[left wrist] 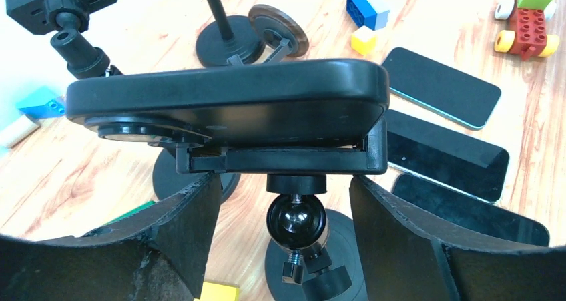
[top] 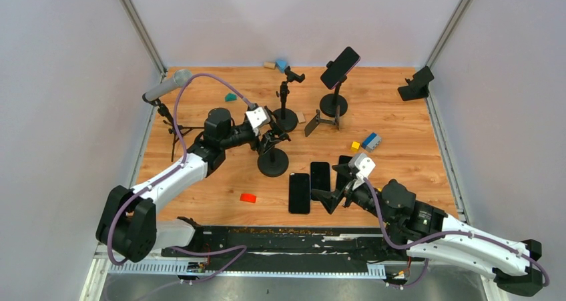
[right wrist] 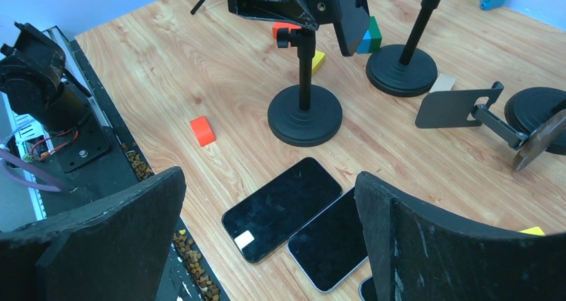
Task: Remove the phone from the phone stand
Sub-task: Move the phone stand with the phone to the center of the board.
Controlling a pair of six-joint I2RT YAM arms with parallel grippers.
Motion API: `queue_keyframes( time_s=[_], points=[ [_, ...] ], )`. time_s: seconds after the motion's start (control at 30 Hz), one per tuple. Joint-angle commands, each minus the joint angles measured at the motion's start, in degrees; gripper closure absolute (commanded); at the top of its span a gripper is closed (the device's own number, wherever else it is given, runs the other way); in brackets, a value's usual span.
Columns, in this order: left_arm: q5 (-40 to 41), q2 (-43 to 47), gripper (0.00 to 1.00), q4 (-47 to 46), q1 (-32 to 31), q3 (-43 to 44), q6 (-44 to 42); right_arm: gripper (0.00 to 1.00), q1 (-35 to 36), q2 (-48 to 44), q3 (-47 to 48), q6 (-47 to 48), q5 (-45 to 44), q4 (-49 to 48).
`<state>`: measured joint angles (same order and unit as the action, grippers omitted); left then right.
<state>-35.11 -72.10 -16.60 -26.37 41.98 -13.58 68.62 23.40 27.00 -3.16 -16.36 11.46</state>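
Observation:
A phone in a black case (left wrist: 227, 101) sits clamped in a phone stand's holder (left wrist: 280, 159), above its ball joint (left wrist: 297, 222). My left gripper (left wrist: 286, 184) is open. Its fingers flank the holder just under the phone, and I see no contact. In the top view this gripper (top: 270, 139) is over the stand's round base (top: 273, 162). The right wrist view shows the same phone (right wrist: 350, 14) and base (right wrist: 305, 114). A second phone (top: 340, 67) sits on a rear stand (top: 333, 105). My right gripper (top: 334, 197) is open and empty above the flat phones.
Three phones (top: 300, 193) (top: 320, 179) (top: 344, 171) lie flat at front centre. An empty stand (top: 286, 101), a microphone on a tripod (top: 167, 85), a folding stand (top: 320, 122), a black holder (top: 415, 84), toy bricks (top: 371, 141) and a red block (top: 248, 197) are around.

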Motion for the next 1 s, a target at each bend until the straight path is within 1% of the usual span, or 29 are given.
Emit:
queue_keyframes(
  time_s=[0.0,0.3,0.47,0.6,0.67,0.7,0.73,0.77,0.8,0.83,0.87,0.9,0.93,0.97],
  points=[
    [-3.4,-0.7,0.24,-2.4,0.7,2.9,0.7,0.0,0.4,-0.3,-0.4,-1.6,-1.7,1.0],
    [-6.2,-3.4,0.35,-3.6,1.1,4.1,3.2,0.0,0.4,0.6,0.1,-2.0,-1.8,1.6],
    [-7.2,-4.4,0.37,-6.0,1.1,4.3,5.5,0.0,0.4,0.4,0.0,-2.1,-1.5,2.0],
    [-7.6,-5.0,0.46,-6.5,1.1,4.5,6.2,0.0,0.4,0.3,-0.1,-2.2,-1.7,2.3],
    [-8.2,-5.3,0.55,-6.0,1.1,4.8,5.9,0.0,0.4,0.3,-0.1,-2.3,-2.0,2.3],
    [-9.0,-5.4,0.58,-5.5,1.1,5.0,5.8,0.0,0.4,0.3,-0.2,-2.3,-2.2,2.3],
    [-9.3,-5.6,0.63,-5.2,1.1,5.1,5.6,0.0,0.4,0.3,-0.2,-2.3,-2.5,2.4],
    [-9.9,-5.7,0.66,-4.7,1.1,5.3,5.5,0.0,0.4,0.4,-0.2,-2.4,-2.7,2.4],
    [-10.1,-5.6,0.73,-4.5,1.2,5.3,5.5,0.0,0.4,0.4,-0.2,-2.5,-3.0,2.4],
    [-10.5,-5.6,0.76,-4.2,1.2,5.3,5.4,0.0,0.4,0.4,-0.3,-2.6,-3.3,2.4],
    [-10.9,-5.5,0.82,-4.0,1.2,5.2,5.3,0.0,0.4,0.4,-0.3,-2.7,-3.5,2.4],
    [-11.1,-5.3,0.86,-3.5,1.1,5.2,4.8,0.0,0.4,0.4,-0.3,-2.7,-3.6,2.4],
    [-11.2,-5.1,0.94,-2.6,1.1,5.1,4.4,0.0,0.4,0.5,-0.3,-2.8,-3.7,2.4],
    [-11.0,-4.6,0.98,-2.2,1.1,5.0,3.8,0.0,0.4,0.6,-0.3,-2.8,-3.7,2.4]
  ],
)
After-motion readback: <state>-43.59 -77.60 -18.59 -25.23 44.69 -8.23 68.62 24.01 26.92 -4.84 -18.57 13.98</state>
